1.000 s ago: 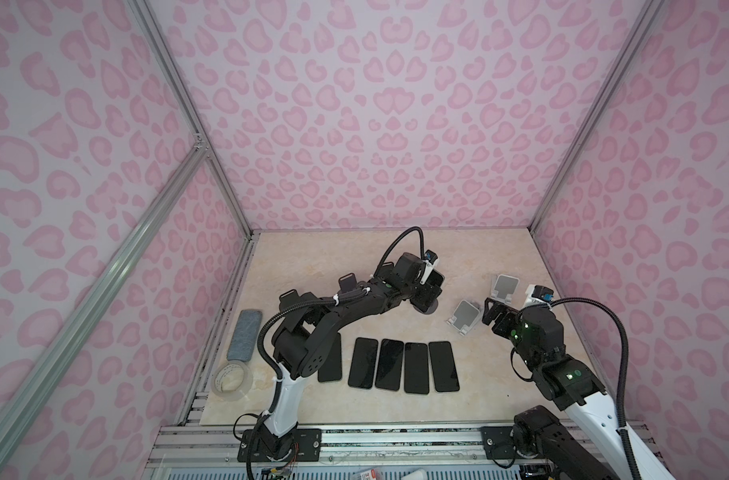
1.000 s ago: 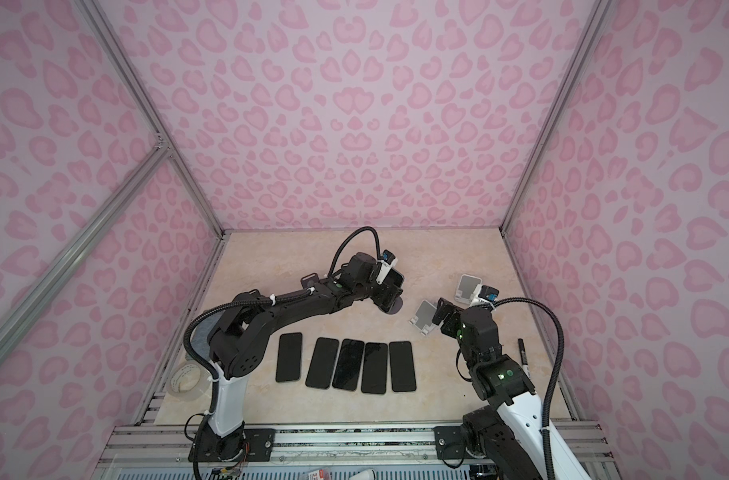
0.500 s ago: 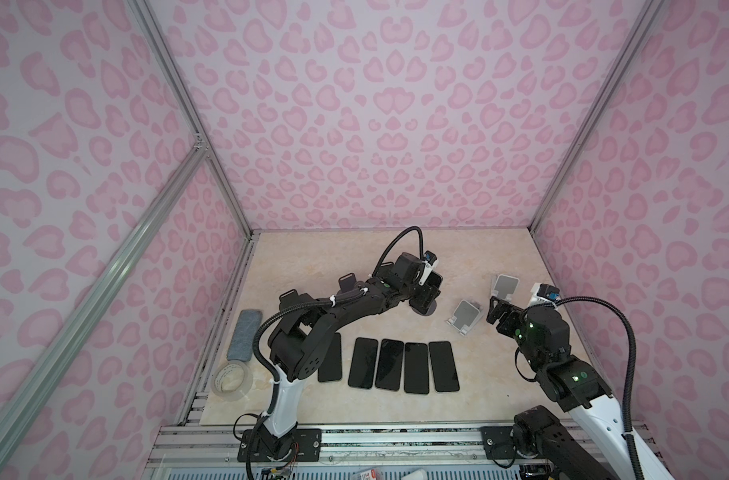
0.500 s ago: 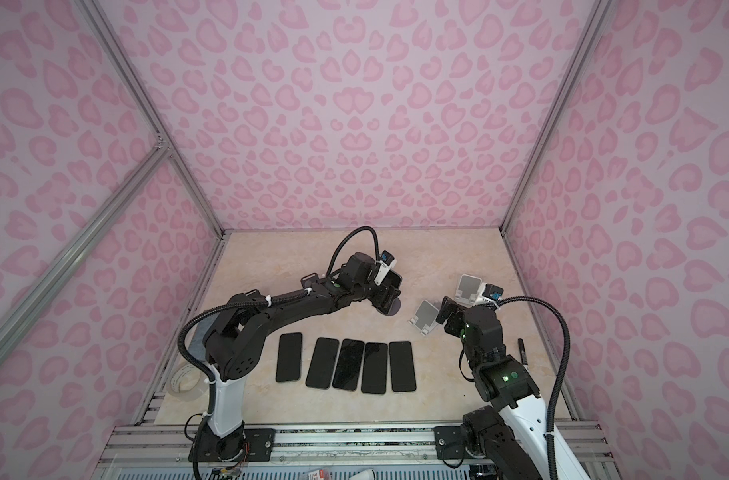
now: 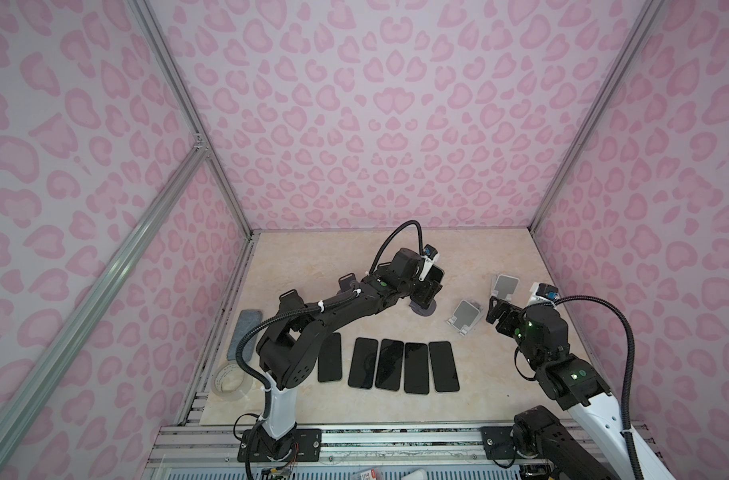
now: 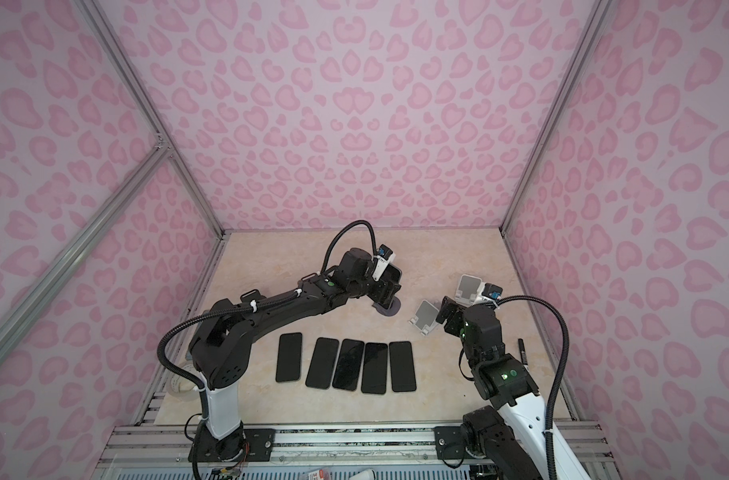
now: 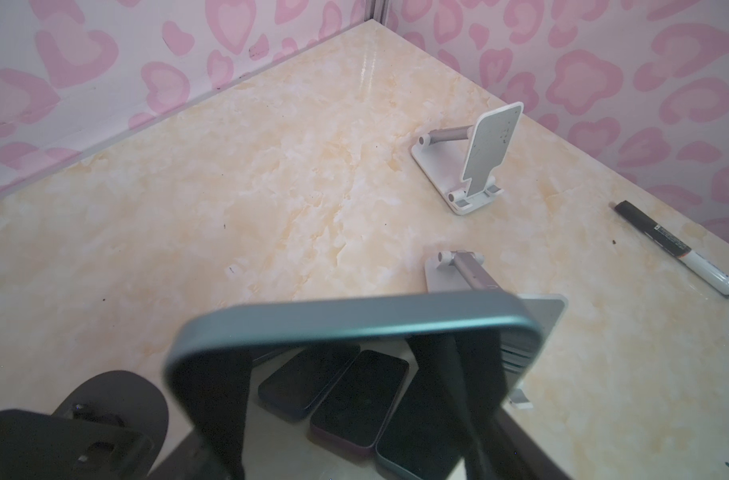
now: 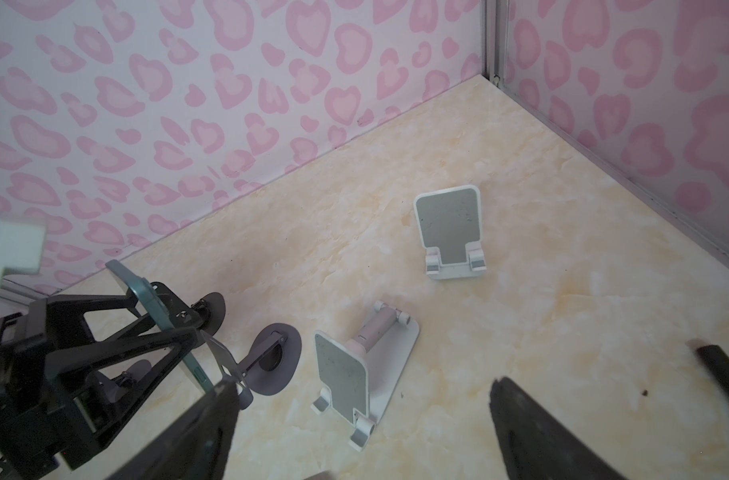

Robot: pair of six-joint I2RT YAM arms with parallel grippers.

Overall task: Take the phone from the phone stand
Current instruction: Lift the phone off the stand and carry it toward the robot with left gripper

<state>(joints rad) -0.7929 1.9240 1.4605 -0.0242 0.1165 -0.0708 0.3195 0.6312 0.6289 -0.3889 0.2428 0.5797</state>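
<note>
Phone [image 7: 354,324] clamped edge-on in left gripper [image 5: 427,291] above dark stand [image 8: 275,365], frame centre, a little higher than before. Right gripper [image 5: 499,314] at centre right, jaws spread wide, nothing held, position nearly unchanged.

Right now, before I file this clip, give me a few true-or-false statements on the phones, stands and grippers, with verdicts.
1. On the table, five phones lie flat in a row. True.
2. The two white stands both hold phones. False: both are empty.
3. The right gripper grips the marker. False: that gripper is open and empty, and the marker lies on the table.
4. The left gripper is closed on a phone. True.
</note>
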